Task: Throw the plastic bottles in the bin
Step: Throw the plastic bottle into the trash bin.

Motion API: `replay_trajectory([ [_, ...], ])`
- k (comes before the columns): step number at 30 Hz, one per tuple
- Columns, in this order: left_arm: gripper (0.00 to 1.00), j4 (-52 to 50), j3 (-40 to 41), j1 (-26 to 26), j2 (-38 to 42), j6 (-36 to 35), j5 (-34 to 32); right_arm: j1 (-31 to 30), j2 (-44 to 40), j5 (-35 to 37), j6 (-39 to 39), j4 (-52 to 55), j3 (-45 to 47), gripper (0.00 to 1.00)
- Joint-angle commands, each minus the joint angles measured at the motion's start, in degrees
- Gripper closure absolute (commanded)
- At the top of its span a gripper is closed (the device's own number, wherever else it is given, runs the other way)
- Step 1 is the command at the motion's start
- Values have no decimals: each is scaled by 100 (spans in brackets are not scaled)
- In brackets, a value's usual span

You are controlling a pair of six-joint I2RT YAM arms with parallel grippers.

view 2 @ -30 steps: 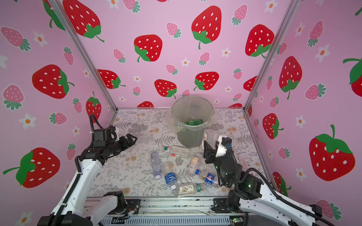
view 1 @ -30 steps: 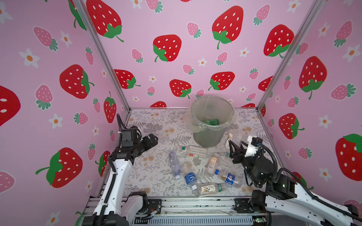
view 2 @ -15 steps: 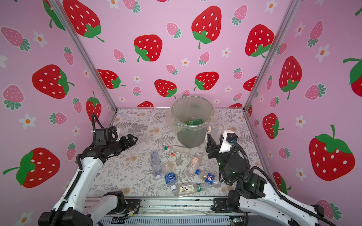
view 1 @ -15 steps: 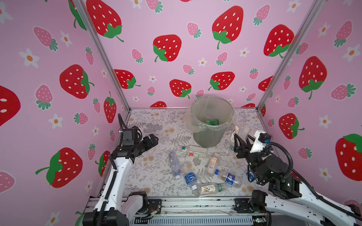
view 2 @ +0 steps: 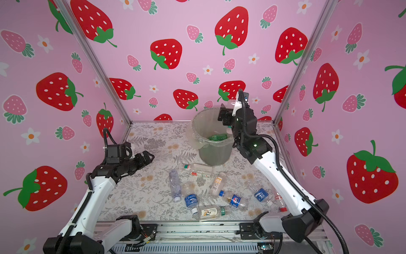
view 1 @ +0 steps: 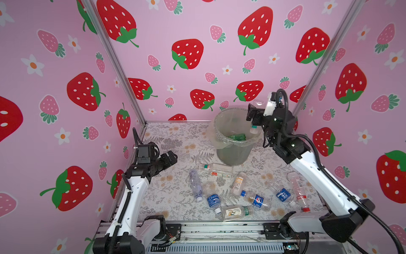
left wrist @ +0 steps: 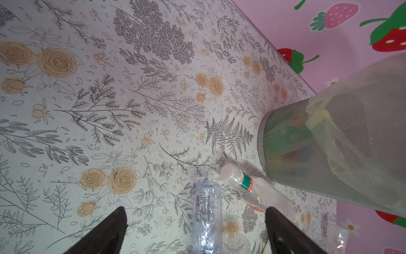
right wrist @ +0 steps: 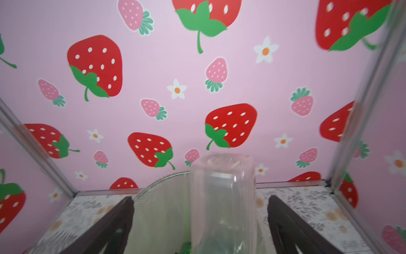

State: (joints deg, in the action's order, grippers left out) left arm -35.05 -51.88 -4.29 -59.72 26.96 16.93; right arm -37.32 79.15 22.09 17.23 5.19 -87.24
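The right end effector [right wrist: 200, 198] hangs released over the bin [view 1: 232, 151], a clear bottle [right wrist: 222, 198] loose between its jaws. The left end effector [left wrist: 195, 209] is released near the desk [view 1: 175, 136]'s left edge.

Pepsi roundel on a blue-labelled bottle [view 1: 257, 200]; all other print illegible

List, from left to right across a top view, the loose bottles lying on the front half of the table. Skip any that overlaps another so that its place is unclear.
crumpled clear bottle → blue-label bottle → Pepsi bottle → second blue-label bottle → red-capped bottle
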Motion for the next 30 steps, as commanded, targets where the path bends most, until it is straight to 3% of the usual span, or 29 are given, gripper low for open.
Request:
replay_trajectory([
  [1, 0, -189, -156, -31, -14, -77, -81, -21, -65, -918, 235, 295, -249, 1],
  [8, 0, -161, -172, -28, -87, -60, -14, -21, -1110, -917, 346, -134, 1038, 1],
  [19, 1, -107, -82, -33, 76, -162, 188, 4, -2503, -540, 696, 667, 2380, 1],
  [30, 1, -141, -41, -32, 165, -159, -32, 36, -3472, -703, 1215, 1160, 3683, 1],
])
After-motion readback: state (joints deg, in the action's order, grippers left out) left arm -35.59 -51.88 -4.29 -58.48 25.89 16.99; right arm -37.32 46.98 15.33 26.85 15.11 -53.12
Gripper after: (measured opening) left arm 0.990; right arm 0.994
